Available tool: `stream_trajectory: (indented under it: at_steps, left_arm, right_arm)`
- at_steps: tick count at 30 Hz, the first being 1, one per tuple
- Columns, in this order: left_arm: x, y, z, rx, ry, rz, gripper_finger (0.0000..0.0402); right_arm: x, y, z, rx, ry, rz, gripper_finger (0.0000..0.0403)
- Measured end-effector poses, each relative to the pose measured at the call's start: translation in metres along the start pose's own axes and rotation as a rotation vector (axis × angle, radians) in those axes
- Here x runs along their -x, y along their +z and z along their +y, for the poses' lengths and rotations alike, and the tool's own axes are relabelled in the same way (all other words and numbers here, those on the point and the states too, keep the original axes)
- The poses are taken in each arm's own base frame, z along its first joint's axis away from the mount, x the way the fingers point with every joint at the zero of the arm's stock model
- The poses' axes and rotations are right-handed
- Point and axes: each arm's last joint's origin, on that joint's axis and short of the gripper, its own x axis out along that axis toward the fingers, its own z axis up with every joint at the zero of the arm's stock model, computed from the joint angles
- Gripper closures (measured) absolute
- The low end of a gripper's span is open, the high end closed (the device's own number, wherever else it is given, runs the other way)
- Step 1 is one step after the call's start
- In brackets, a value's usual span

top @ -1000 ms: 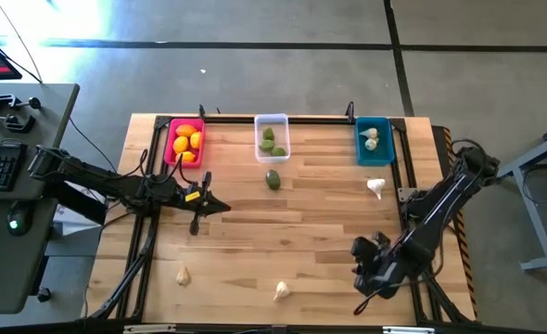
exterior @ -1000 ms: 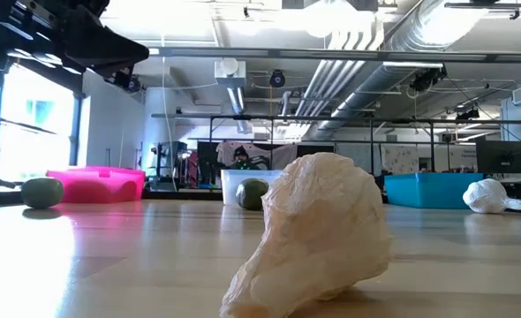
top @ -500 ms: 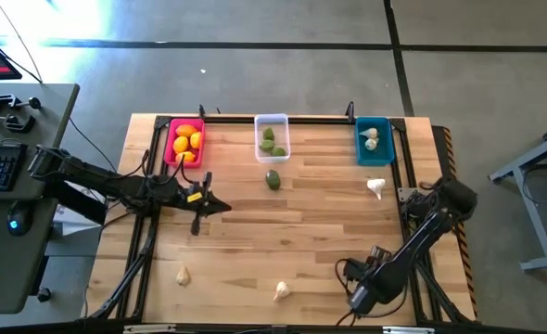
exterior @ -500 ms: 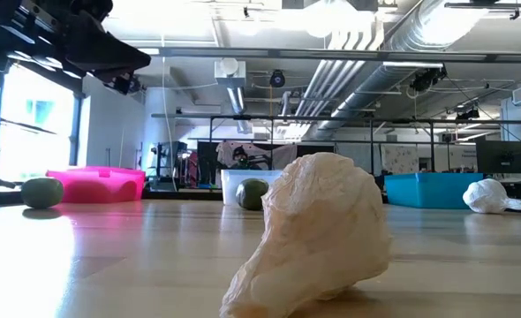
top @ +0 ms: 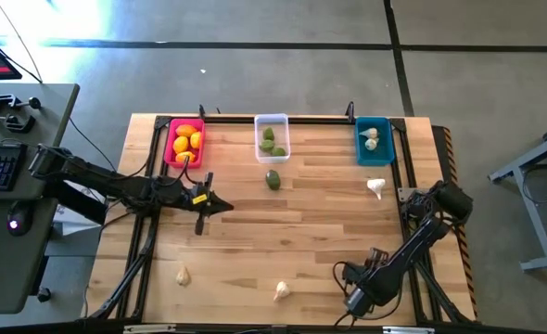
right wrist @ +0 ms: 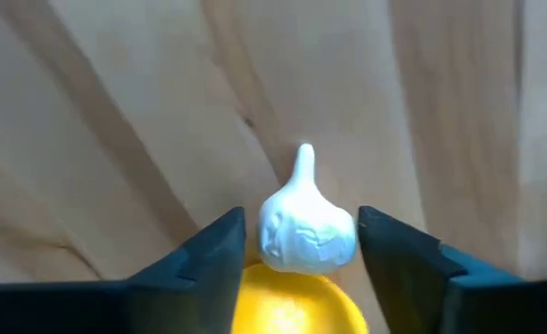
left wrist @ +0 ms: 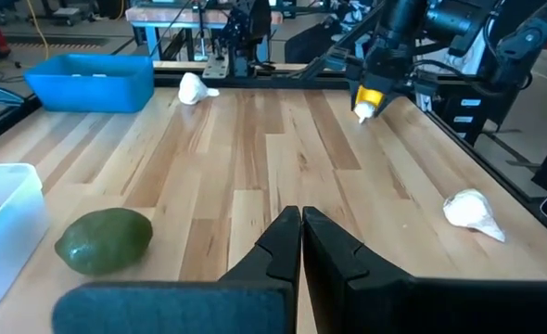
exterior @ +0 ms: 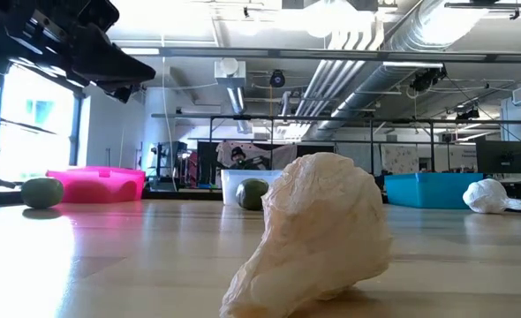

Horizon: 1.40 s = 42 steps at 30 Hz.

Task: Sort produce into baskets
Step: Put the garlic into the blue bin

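Observation:
My right gripper [top: 352, 299] is near the table's front edge, right of centre, closing on a whitish garlic bulb [right wrist: 306, 227]. My left gripper [top: 220, 206] hovers shut and empty [left wrist: 301, 223] left of centre, near a green fruit [top: 273, 179] that lies on the table. At the far edge stand a pink basket [top: 171, 141] with orange and yellow fruits, a clear basket [top: 272, 119] with green ones and a teal basket [top: 385, 139] with garlic. Loose garlic bulbs lie on the table at the right [top: 375, 187], the near left [top: 183, 276] and the near middle [top: 281, 290]. My right gripper has the garlic bulb's rounded sides [right wrist: 348, 234] between the two fingers, which point down at the table. The bulb's pointed stem [right wrist: 304, 158] points away from the wrist. A yellow fruit sits behind the bulb. I cannot tell whether the bulb is clear of the table.
The low view has the near-middle garlic bulb [exterior: 313, 234] large in front and another green fruit [exterior: 41, 192] lying before the pink basket. A desk with a keyboard [top: 0, 167] stands left of the table. Black frame rails run along the table's sides.
My right gripper has gone toward the table's near edge and a little toward its left, and the arm has folded lower over the near right corner.

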Motion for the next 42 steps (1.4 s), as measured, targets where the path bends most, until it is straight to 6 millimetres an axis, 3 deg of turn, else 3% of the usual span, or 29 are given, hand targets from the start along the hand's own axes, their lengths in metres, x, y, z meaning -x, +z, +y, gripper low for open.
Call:
stream_trajectory:
  at_steps: [8, 14, 18, 24, 32, 37, 42]
  left_arm:
    - [0.000, 0.000, 0.001, -0.002, 0.037, 0.000, 0.0401]
    - [0.000, 0.004, 0.001, 0.019, 0.039, -0.044, 0.0401]
    - [0.000, 0.010, 0.001, -0.002, 0.037, -0.104, 0.0401]
    - [0.000, 0.010, 0.001, -0.003, 0.037, -0.103, 0.0401]
    - [0.000, 0.010, 0.001, -0.005, 0.037, -0.101, 0.0401]
    - [0.000, 0.010, 0.002, -0.021, 0.073, -0.105, 0.0401]
    - [0.000, 0.010, 0.003, -0.028, 0.102, -0.104, 0.0401]
  right_arm:
    - [0.007, 0.013, 0.002, 0.009, 0.081, 0.019, 0.0340]
    - [0.044, 0.037, -0.005, 0.078, 0.146, -0.219, 0.0350]
    - [0.067, 0.060, -0.028, 0.125, 0.127, -0.398, 0.0349]
    - [0.077, 0.099, -0.093, 0.077, -0.035, -0.513, 0.0351]
    - [0.087, 0.145, -0.208, -0.226, -0.255, -0.555, 0.0351]
    - [0.094, 0.147, -0.277, -0.395, -0.344, -0.487, 0.0350]
    - [0.094, 0.136, -0.329, -0.525, -0.389, -0.382, 0.0347]
